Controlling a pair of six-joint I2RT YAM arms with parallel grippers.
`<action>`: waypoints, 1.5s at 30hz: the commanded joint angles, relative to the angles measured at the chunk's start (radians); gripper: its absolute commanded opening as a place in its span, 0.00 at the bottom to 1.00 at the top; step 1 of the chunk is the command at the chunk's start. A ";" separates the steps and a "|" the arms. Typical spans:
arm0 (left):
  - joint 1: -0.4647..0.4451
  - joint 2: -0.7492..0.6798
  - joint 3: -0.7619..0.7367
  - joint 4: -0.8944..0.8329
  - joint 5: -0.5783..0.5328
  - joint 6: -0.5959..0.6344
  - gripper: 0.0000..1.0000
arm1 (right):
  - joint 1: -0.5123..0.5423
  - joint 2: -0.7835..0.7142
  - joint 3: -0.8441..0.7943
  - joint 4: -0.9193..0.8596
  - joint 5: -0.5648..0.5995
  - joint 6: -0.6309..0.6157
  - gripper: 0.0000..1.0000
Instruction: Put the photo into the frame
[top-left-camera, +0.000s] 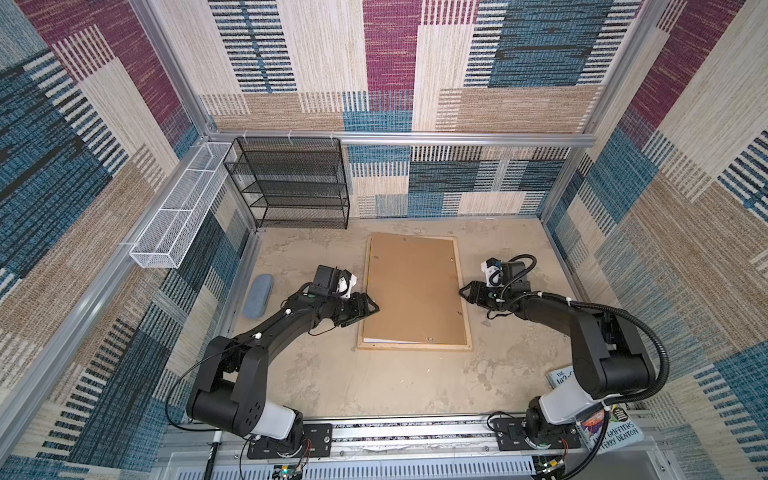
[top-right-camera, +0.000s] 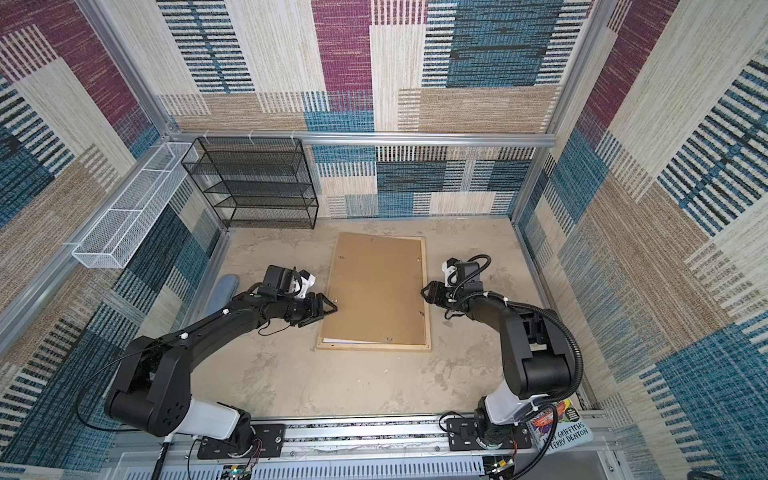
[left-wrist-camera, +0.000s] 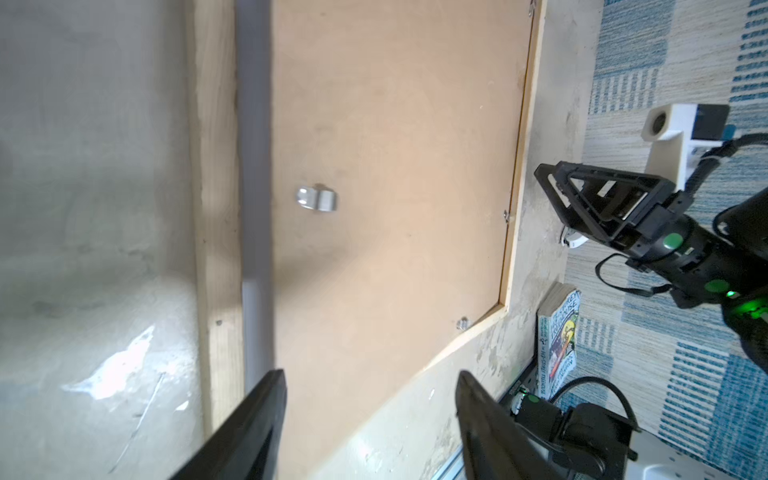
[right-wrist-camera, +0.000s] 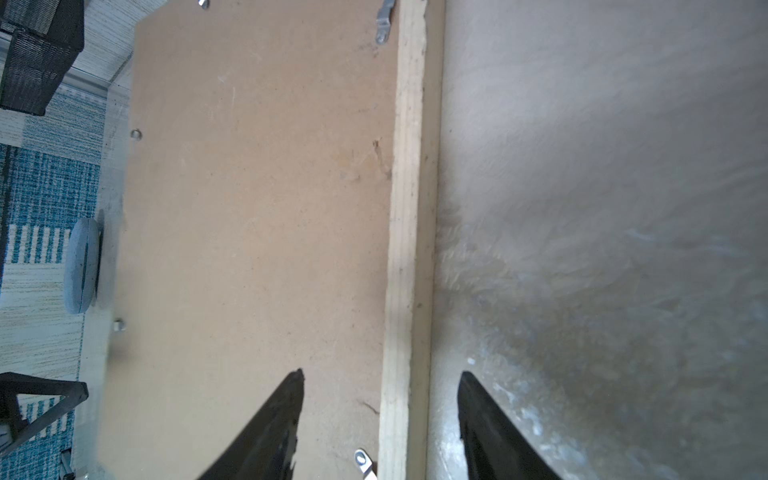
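Note:
The frame (top-left-camera: 415, 345) (top-right-camera: 374, 347), made of pale wood strips, lies face down mid-table. A brown backing board (top-left-camera: 411, 291) (top-right-camera: 374, 291) rests slightly askew on it. The photo is hidden; only a thin white sliver (top-left-camera: 390, 340) peeks from under the board's near left corner. My left gripper (top-left-camera: 371, 308) (top-right-camera: 328, 309) (left-wrist-camera: 370, 374) is open at the frame's left edge and holds nothing. My right gripper (top-left-camera: 464, 293) (top-right-camera: 426, 293) (right-wrist-camera: 382, 372) is open, with one finger on each side of the frame's right strip (right-wrist-camera: 405, 249) and clear of it.
A black mesh shelf (top-left-camera: 291, 183) stands at the back left, and a white wire basket (top-left-camera: 178, 208) hangs on the left wall. A blue-grey case (top-left-camera: 258, 301) lies left of my left arm. A book (top-left-camera: 611, 428) sits by the right arm's base. Small metal tabs (left-wrist-camera: 316, 198) dot the board.

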 joint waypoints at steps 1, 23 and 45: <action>-0.001 -0.010 0.011 -0.034 -0.023 0.039 0.68 | 0.000 0.001 -0.003 0.031 -0.009 0.010 0.61; -0.062 0.094 0.083 -0.163 -0.364 0.087 0.55 | 0.000 -0.028 -0.001 0.031 -0.024 0.007 0.61; -0.072 0.369 0.394 -0.133 -0.592 0.189 0.45 | 0.000 -0.020 0.007 0.040 -0.045 0.003 0.60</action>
